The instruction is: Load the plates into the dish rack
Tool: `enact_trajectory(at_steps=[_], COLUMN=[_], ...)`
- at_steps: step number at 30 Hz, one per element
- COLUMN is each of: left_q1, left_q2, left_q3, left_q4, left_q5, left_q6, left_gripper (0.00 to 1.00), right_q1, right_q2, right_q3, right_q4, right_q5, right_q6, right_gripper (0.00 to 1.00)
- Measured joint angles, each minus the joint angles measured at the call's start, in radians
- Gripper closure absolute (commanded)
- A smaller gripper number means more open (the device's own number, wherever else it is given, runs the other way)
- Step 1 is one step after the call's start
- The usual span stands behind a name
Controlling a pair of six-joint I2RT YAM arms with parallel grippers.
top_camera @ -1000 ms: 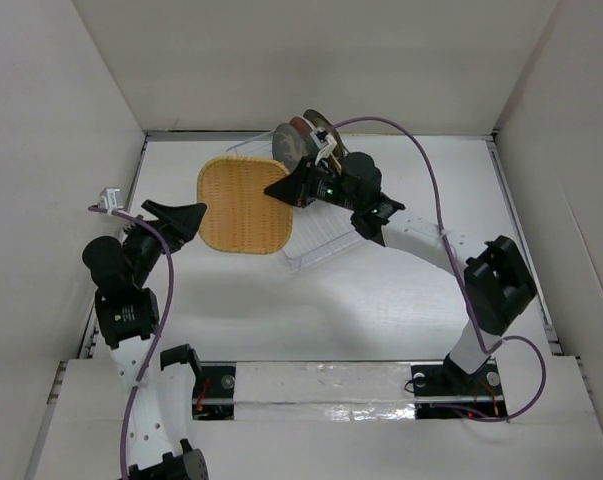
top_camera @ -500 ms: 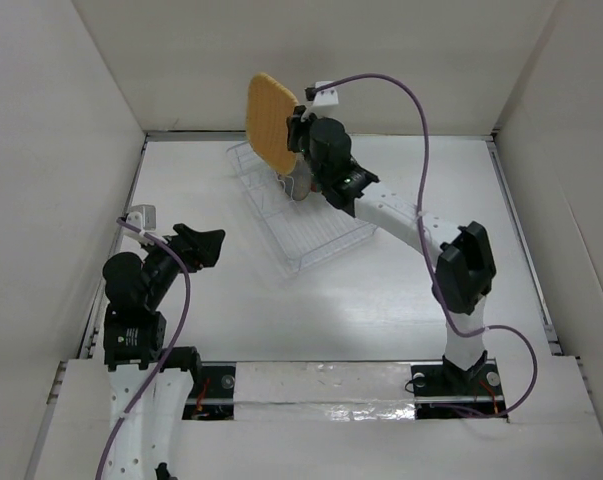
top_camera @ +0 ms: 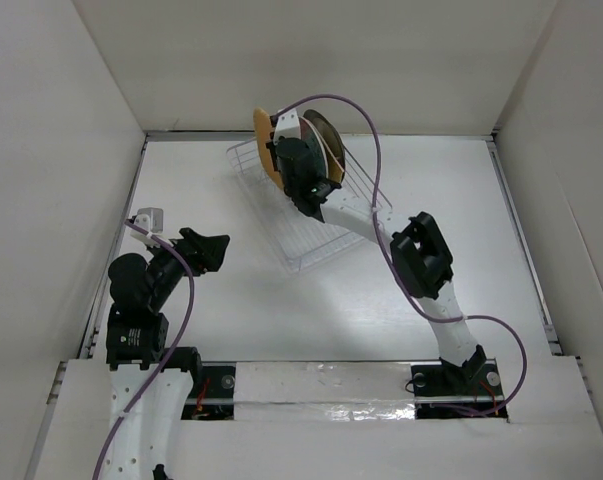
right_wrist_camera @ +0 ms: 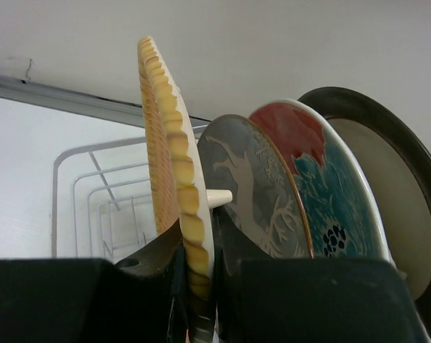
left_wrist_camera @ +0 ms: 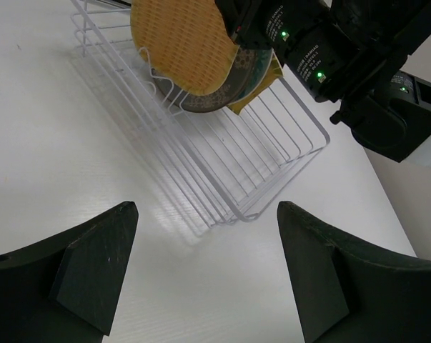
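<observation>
The left arm (top_camera: 131,300) and the right arm (top_camera: 418,258) look alike — fat black joints with smooth white tubes between them. A thin purple cable (top_camera: 373,150) runs along each one. The left gripper (left_wrist_camera: 204,214) has two flat black fingers (left_wrist_camera: 93,264) shaped like wedges. Tiny green lights (left_wrist_camera: 283,34) glow on the right arm's black casing. A small white box (top_camera: 148,217) sits on the left wrist — and thin red wires (top_camera: 199,388) show at each black base (top_camera: 451,380).
</observation>
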Motion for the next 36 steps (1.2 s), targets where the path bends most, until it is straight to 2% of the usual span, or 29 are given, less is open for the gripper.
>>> enact_trajectory(at_steps=[9, 12, 13, 15, 16, 22, 24, 32, 36], left_q1=[0.000, 0.000, 0.000, 0.000, 0.000, 0.000, 0.000, 0.002, 0.002], left_q2=[-0.001, -0.003, -0.006, -0.012, -0.013, -0.038, -0.046, -0.052, -0.045], left_q3=[0.000, 0.000, 0.000, -0.001, -0.001, -0.006, -0.006, -0.006, 0.009], left_q4=[0.000, 0.000, 0.000, 0.000, 0.000, 0.005, 0.007, 0.024, 0.037], left_q5=[-0.003, -0.005, -0.006, -0.009, -0.010, -0.021, -0.023, -0.021, -0.011], left_q6=[0.000, 0.000, 0.000, 0.000, 0.000, 0.000, 0.000, -0.002, -0.021], left_gripper=[0.24, 0.24, 0.24, 0.24, 0.24, 0.22, 0.21, 0.20, 0.20], right_q1=[0.039, 0.054, 0.060, 0.065, 0.068, 0.071, 0.071, 0.089, 0.124], right_q2=[0.003, 0.004, 0.003, -0.002, -0.005, -0.055, -0.100, -0.430, -0.629], right_q3=[-0.148, -0.191, -0.204, -0.239, -0.261, -0.405, -0.436, -0.498, -0.601], right_q4=[0.164, 0.220, 0.239, 0.256, 0.256, 0.219, 0.195, 0.109, 0.105], right_q5=[0.043, 0.075, 0.087, 0.103, 0.110, 0.115, 0.095, 0.005, -0.030], right_q6=[-0.002, 0.016, 0.016, 0.035, 0.047, 0.126, 0.156, 0.242, 0.284], right_gripper=[1.00, 0.83, 0.71, 0.57, 0.46, 0.10, 0.03, 0.00, 0.00])
